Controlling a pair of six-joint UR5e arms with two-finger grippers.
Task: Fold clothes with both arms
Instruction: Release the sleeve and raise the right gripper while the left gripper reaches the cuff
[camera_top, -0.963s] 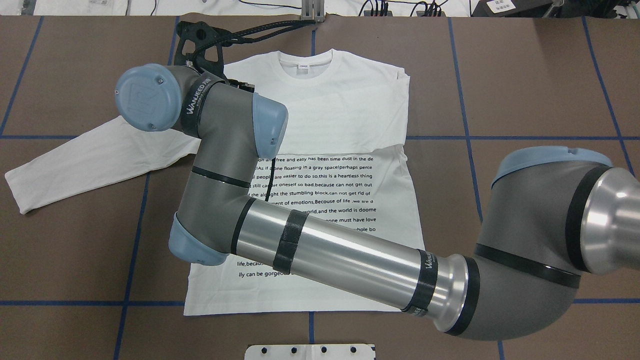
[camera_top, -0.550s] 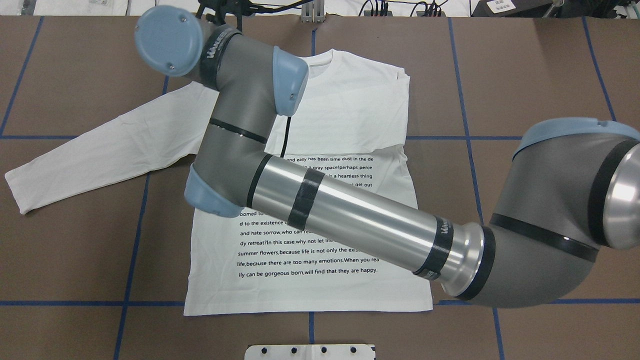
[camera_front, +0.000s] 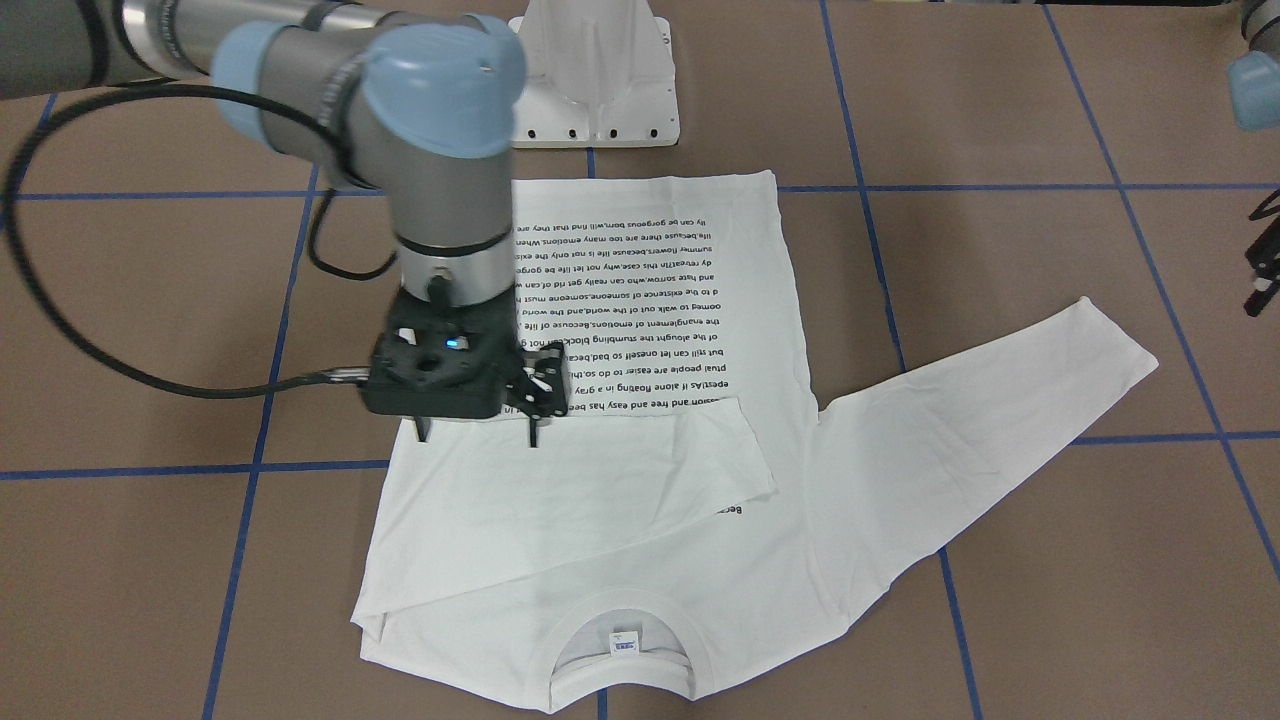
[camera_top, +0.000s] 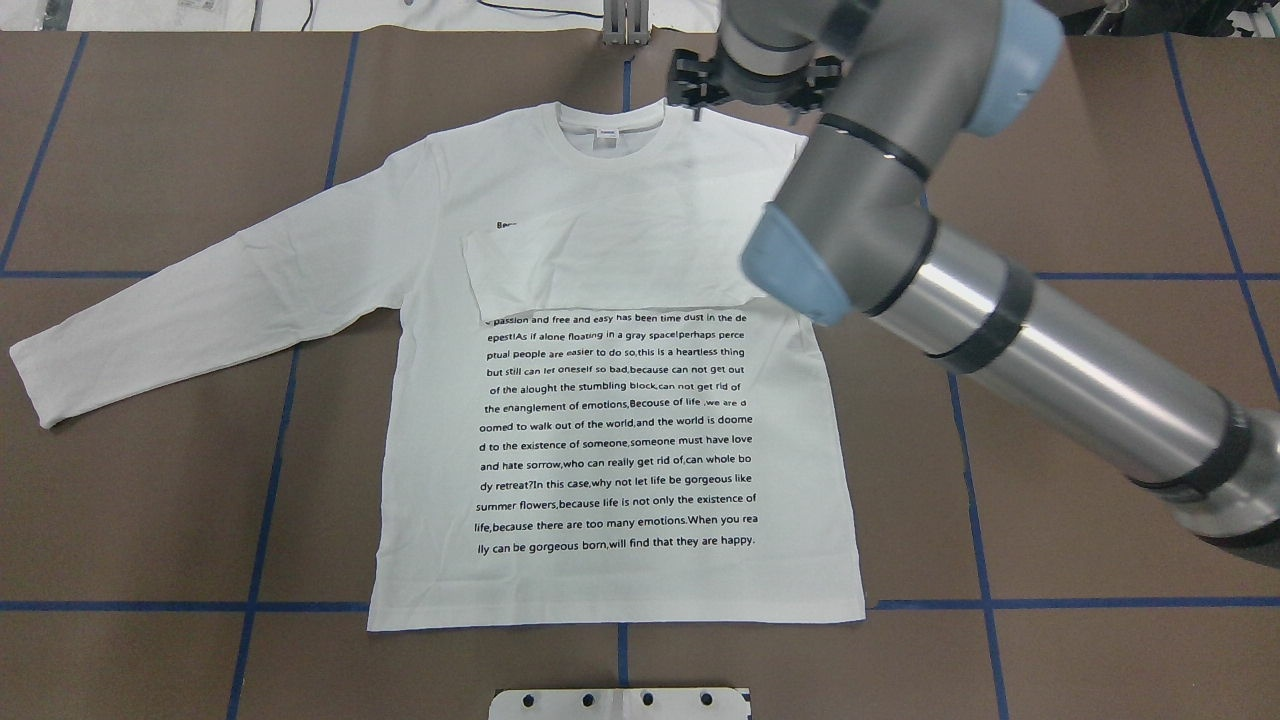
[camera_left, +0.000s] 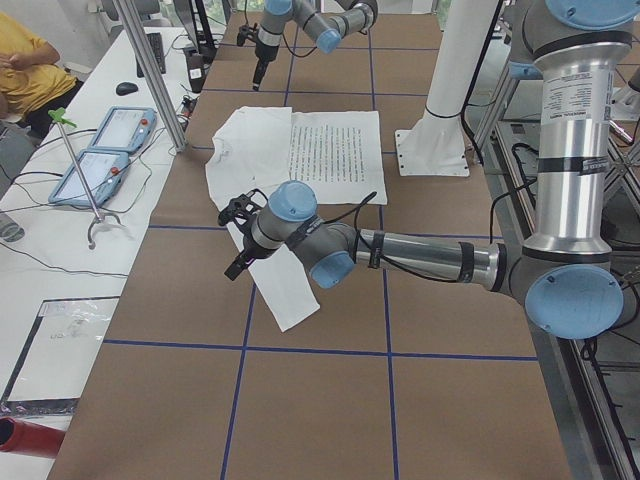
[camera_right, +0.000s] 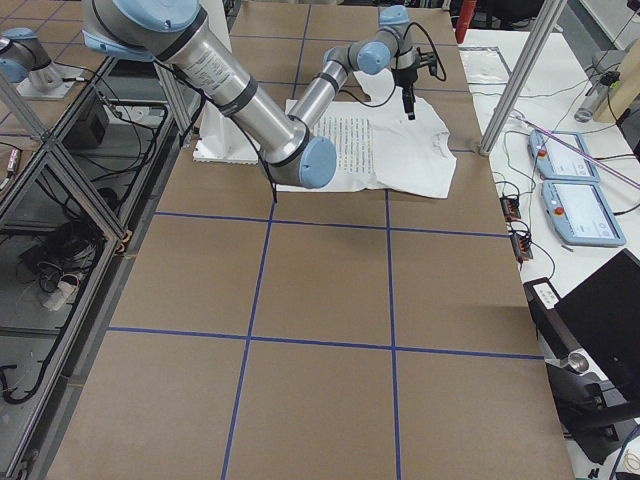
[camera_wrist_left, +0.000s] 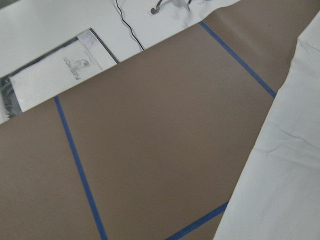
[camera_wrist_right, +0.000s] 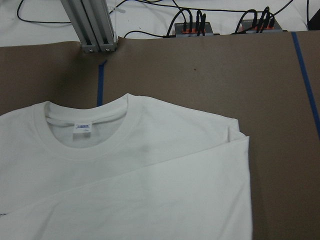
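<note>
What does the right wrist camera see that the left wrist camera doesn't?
Only the right wrist view: the shirt at its ribbed neck with a small label, a metal post and plugged-in cables. Only the left wrist view: a white sheet lying off the brown table, and just a plain strip of cloth. Both: white shirt cloth on that table, crossed by blue tape lines.
</note>
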